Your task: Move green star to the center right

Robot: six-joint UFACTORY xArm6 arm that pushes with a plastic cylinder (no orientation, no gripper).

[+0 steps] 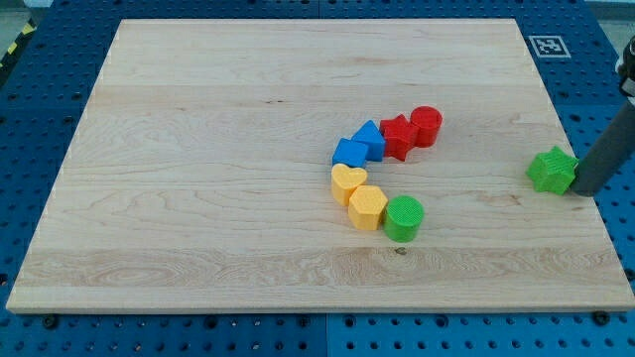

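Green star [553,170]: bright green, fine ribbed texture. Green cylinder [404,218]: same green. Yellow heart [347,183] and yellow hexagon [367,207]: warm yellow. 2 blue blocks: blue cube [349,153], blue triangle [370,138], mid blue. 2 red blocks: red star [398,135], red cylinder [427,125], strong red. Wooden board [198,149]: pale tan, faint grain streaks. Surrounding table [50,59]: blue, dotted with small holes. Rod down to my tip [583,188]: dark grey. Marker [549,46] beside board's top right corner: black-and-white squares.

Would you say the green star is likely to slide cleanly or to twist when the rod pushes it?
The green star looks small, rigid and flat-based, so it probably slides without tipping. Its points may make it twist under an off-centre push. My tip sits just to its right, near the board edge.
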